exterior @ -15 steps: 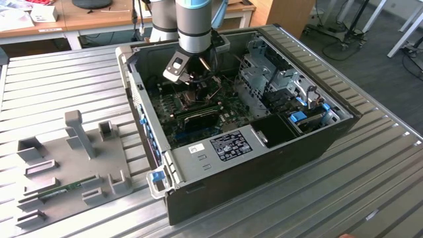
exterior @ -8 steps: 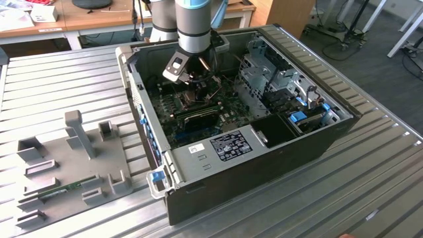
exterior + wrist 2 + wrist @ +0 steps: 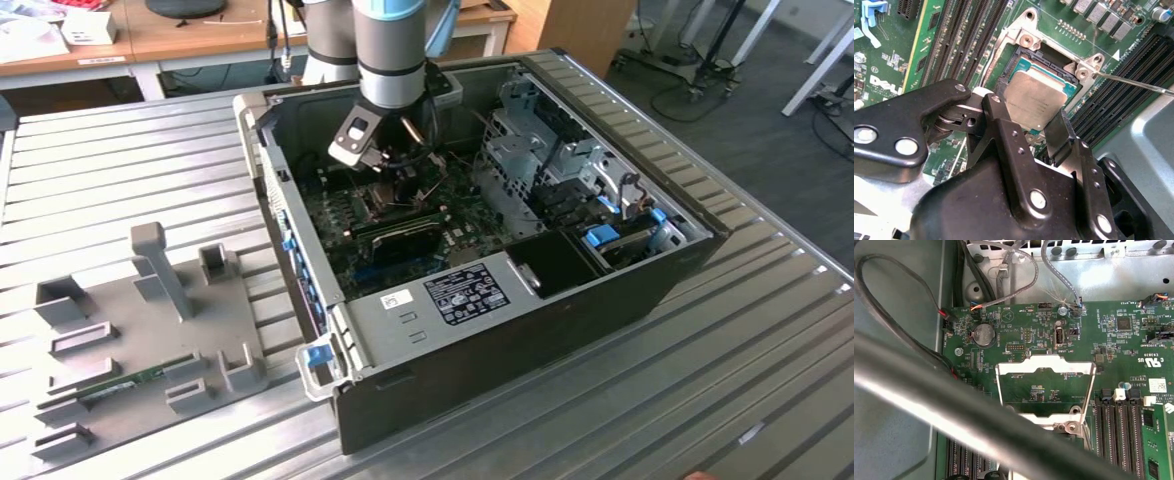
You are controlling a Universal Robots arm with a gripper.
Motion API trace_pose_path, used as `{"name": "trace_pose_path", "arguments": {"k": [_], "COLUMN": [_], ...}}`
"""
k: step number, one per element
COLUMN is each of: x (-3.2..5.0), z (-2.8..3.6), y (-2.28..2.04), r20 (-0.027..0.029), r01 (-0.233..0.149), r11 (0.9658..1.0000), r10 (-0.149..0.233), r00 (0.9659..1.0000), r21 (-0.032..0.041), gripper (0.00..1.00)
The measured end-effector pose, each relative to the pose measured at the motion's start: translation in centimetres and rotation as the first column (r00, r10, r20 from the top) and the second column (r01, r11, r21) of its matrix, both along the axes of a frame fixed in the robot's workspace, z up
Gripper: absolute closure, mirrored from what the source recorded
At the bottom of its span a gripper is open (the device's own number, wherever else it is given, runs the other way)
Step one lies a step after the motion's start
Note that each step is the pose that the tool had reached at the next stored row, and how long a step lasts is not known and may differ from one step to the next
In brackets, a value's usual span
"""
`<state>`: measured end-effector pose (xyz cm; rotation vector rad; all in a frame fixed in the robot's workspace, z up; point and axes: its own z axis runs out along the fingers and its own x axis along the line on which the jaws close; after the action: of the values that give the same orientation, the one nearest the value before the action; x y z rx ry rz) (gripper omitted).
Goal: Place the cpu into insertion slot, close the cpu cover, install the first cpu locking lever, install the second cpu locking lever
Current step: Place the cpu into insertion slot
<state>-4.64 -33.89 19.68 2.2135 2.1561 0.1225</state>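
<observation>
In the second wrist view the cpu [image 3: 1033,101], a small square chip with a silvery top, sits over the insertion slot [image 3: 1026,59], whose dark inside and metal rim show around its far side. My gripper [image 3: 1030,129] is shut on the cpu, one black finger [image 3: 1000,125] at each near edge. The cpu cover [image 3: 1004,390], a thin silvery frame with a hollow centre, stands swung up and open in the first wrist view. A thin metal locking lever [image 3: 1136,83] sticks out sideways, unlatched. In the exterior view the gripper [image 3: 383,170] reaches down into the case onto the green motherboard [image 3: 461,225].
The open computer case [image 3: 561,300] lies on a ribbed metal table [image 3: 747,350], with drive cages [image 3: 561,160] on the exterior view's right. Long black memory slots [image 3: 961,40] flank the socket. Loose cables [image 3: 899,365] hang near the board. A grey fixture plate [image 3: 134,330] lies beside the case.
</observation>
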Motion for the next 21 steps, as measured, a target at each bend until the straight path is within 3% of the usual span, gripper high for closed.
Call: {"name": "trace_pose_path", "arguments": {"k": [21], "x": [-0.08], "z": [-0.38], "y": [0.0], "r20": [-0.0002], "r01": [0.0], "r11": [1.0], "r10": [0.0], "r00": [1.0], "r21": [-0.0002], "gripper": [0.45]}}
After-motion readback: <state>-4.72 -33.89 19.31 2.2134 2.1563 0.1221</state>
